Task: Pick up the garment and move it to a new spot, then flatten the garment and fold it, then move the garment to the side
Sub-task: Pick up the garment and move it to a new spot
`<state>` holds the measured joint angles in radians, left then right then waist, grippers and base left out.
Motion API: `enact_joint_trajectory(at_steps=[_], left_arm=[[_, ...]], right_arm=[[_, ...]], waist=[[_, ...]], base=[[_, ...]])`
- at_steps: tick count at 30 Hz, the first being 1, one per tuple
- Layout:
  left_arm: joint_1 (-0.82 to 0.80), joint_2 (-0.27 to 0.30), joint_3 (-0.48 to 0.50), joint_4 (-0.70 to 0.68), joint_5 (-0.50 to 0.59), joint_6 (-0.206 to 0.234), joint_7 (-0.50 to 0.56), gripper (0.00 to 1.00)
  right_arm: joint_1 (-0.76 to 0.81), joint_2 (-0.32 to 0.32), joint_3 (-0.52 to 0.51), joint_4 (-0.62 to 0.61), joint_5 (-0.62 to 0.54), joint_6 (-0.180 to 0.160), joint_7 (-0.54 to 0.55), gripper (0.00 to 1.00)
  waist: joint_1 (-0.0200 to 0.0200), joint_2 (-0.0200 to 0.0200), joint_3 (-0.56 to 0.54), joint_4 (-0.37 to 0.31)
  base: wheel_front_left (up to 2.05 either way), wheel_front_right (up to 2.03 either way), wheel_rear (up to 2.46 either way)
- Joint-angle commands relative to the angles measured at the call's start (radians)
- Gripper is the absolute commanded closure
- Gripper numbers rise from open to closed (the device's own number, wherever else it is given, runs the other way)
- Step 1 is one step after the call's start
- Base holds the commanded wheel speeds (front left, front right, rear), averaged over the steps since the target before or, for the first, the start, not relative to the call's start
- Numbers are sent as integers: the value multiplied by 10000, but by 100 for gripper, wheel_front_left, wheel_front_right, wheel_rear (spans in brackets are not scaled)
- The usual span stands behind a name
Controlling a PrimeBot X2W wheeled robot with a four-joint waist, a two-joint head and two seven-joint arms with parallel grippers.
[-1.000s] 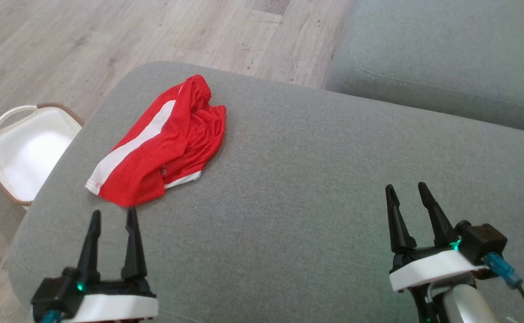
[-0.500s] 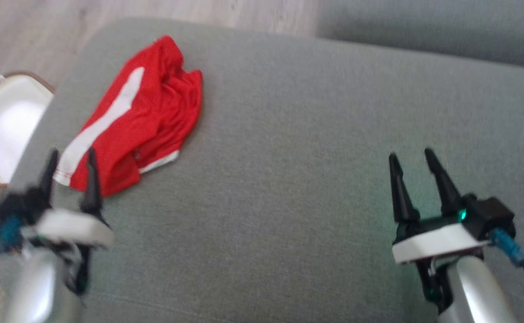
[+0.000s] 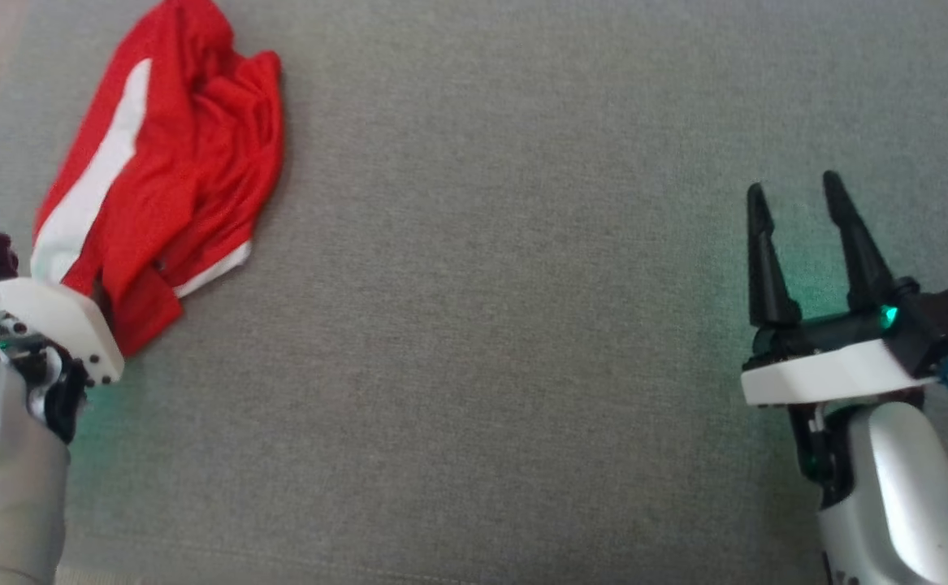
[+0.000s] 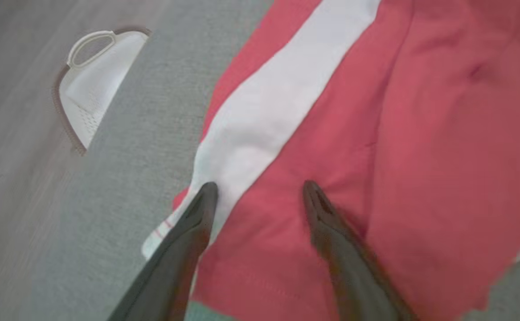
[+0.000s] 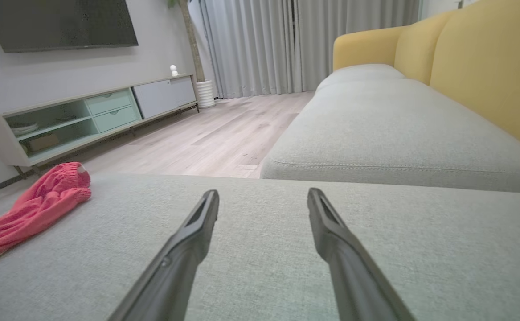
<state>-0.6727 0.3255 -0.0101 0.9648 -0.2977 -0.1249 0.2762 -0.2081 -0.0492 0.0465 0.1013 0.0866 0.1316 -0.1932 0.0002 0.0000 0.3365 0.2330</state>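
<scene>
Head view showed the red shorts (image 3: pixel 165 162) with a white side stripe lying crumpled on the grey sofa seat (image 3: pixel 482 325), at its far left part and close to the seat's left edge. Over their near hem stood the left gripper (image 4: pixel 260 189). In the left wrist view its jaws were spread wide and held nothing, one tip over the white stripe and the other over the red cloth; whether the tips touched the fabric could not be told. In the head view that arm's white wrist plate covered the near corner of the shorts.

Well apart, at the right side of the same seat, the right gripper (image 3: pixel 794 185) hung over bare grey fabric, its jaws likewise wide apart and empty, pointing away from the robot.

Beside the seat's left edge, down on the wooden floor (image 5: pixel 224 138), sat a white basket (image 4: pixel 95 84) with a brown rim and a loop handle. The right wrist view took in a second grey seat cushion (image 5: pixel 398 133) beyond a gap, a yellow backrest (image 5: pixel 487 67), a low TV cabinet (image 5: pixel 86 120) under a dark screen (image 5: pixel 59 22), and pale curtains (image 5: pixel 260 44).
</scene>
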Motion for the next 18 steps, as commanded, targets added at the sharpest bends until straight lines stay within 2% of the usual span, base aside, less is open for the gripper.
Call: enact_joint_trajectory(at_steps=[1,4,10,11,12,15,18], left_arm=[[-426,624,71,131,-147,-48,405,0],[-652,705,-131,627,-516,-53,926,0],[-834,741,-208,1171,-1095,-55,1123,0],[-835,737,-251,1190,-1201,-55,1076,69],[-824,769,-291,1167,-1301,-55,952,100],[-802,991,-438,996,-1479,-56,302,100],[-775,1062,-530,575,-1901,-56,-783,100]], right_arm=[[-251,-10,150,-475,-71,-9,67,0],[-293,-10,151,-623,-102,-9,144,0],[-301,-10,170,-733,-65,-9,167,0],[-288,-10,179,-721,-53,-9,160,0],[-280,-10,194,-703,-41,-9,154,0],[-287,-10,230,-612,40,-9,84,0],[-247,-10,317,-355,265,-9,-93,0]], waist=[[-2,0,263,-167],[-2,0,398,-246],[-2,0,419,-341],[-2,0,375,-363],[-2,0,342,-395],[-2,0,195,-516],[-2,0,-183,-695]], base=[[0,0,0],[0,0,0],[0,0,0],[0,0,0],[0,0,0],[0,0,0],[0,0,0]])
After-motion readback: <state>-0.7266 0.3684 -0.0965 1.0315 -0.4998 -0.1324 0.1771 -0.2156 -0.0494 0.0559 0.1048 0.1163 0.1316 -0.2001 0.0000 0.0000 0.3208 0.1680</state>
